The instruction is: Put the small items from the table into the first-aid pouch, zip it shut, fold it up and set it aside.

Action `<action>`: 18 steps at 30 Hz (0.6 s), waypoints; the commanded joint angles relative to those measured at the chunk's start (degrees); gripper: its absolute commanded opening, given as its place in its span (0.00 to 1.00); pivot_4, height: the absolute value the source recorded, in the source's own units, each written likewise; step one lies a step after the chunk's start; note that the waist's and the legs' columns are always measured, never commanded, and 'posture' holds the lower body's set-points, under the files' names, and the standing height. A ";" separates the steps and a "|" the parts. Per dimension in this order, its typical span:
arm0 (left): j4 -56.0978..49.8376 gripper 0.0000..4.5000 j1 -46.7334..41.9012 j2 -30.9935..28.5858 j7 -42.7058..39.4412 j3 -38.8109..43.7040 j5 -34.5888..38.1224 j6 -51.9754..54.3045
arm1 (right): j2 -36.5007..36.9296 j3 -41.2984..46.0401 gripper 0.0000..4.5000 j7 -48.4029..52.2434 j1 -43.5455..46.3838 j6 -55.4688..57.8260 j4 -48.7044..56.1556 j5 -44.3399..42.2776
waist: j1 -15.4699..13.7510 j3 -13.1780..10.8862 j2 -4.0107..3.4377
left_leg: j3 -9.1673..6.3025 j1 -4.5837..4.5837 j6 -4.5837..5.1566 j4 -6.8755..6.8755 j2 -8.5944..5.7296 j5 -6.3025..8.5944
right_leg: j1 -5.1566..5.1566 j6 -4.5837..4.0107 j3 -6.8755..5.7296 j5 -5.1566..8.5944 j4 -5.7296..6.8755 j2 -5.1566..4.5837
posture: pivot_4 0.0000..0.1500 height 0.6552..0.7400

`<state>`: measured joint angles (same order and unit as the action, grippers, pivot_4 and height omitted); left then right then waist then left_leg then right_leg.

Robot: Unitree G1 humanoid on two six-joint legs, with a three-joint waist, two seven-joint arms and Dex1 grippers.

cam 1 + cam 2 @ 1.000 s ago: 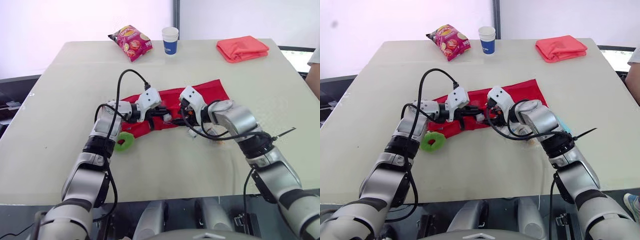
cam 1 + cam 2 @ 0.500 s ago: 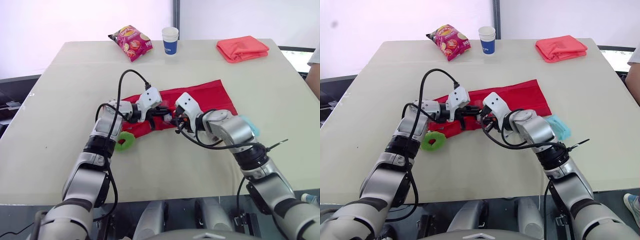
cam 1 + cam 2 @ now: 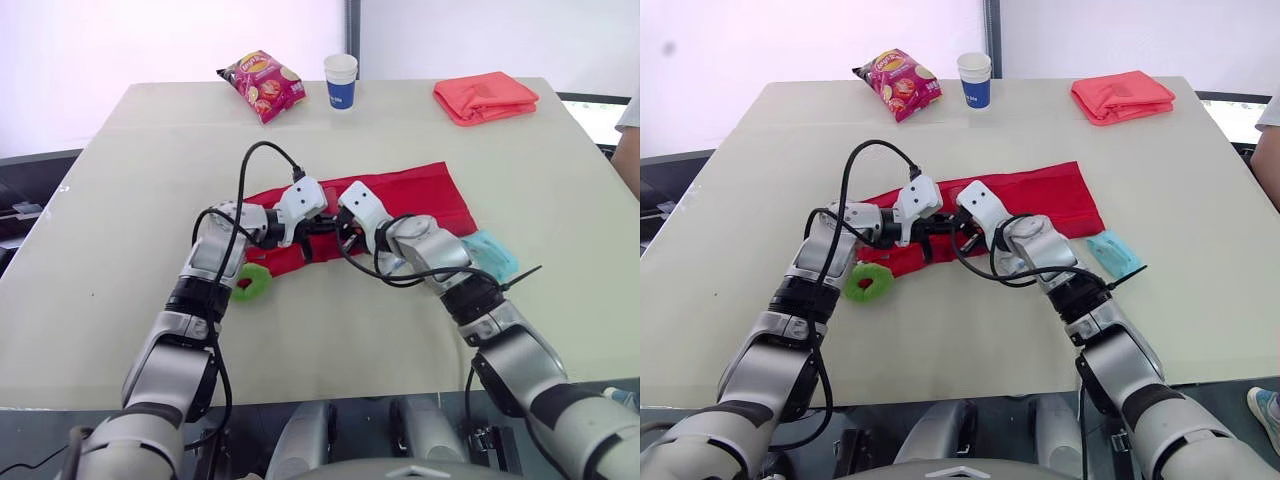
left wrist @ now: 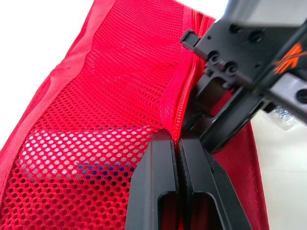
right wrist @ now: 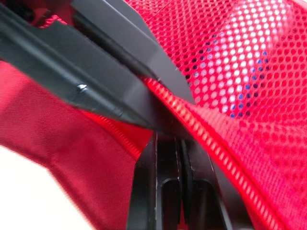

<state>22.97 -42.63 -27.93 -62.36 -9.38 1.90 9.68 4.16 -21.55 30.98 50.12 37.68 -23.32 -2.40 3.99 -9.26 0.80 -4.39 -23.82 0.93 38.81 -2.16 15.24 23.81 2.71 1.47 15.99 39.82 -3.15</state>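
Left end effector (image 3: 322,227) and right end effector (image 3: 346,235) meet at frame centre on the pouch (image 3: 410,192), whose long axis runs left to right. The ring (image 3: 250,283) lies lower left, nearer your left arm, and the packet (image 3: 490,254) lies right, both on the pale surface (image 3: 120,200).

Left wrist view: fingers (image 4: 163,182) together, clamped on the pouch's zipper edge.

Right wrist view: fingers (image 5: 165,191) together at the zipper.
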 commanded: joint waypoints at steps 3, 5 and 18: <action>-2.62 0.00 0.47 0.09 -0.05 -0.06 0.99 0.20 | -0.03 0.67 0.01 4.12 0.29 -4.28 3.84 -0.83 | -0.01 -0.01 -0.01 | 0.00 0.00 0.00 0.00 0.00 0.00 | 0.00 0.00 0.00 0.00 0.00 0.00 | 1.00 1.00; -2.21 0.00 0.47 0.04 0.32 0.17 0.92 0.18 | 1.85 1.10 0.01 7.24 -1.53 -0.54 9.25 -2.88 | -0.11 -0.01 -0.01 | 0.00 -0.01 0.00 0.00 0.00 0.00 | 0.00 0.00 0.00 0.00 -0.01 0.00 | 1.00 1.00; -0.07 0.00 -0.43 -0.28 2.14 -0.12 -0.05 -1.37 | 10.73 9.35 0.01 7.17 -13.22 2.45 36.07 -8.34 | -0.30 -0.01 -0.01 | 0.00 -0.02 0.01 -0.01 -0.01 0.00 | 0.00 0.00 0.01 0.00 -0.02 -0.01 | 1.00 1.00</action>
<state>23.33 -42.13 -27.81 -60.95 -9.64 2.19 9.73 14.65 -14.24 37.66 37.30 44.64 6.96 -9.28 3.69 -9.27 0.79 -4.37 -23.84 0.94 38.80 -2.16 15.25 23.80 2.71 1.48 15.99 39.80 -3.16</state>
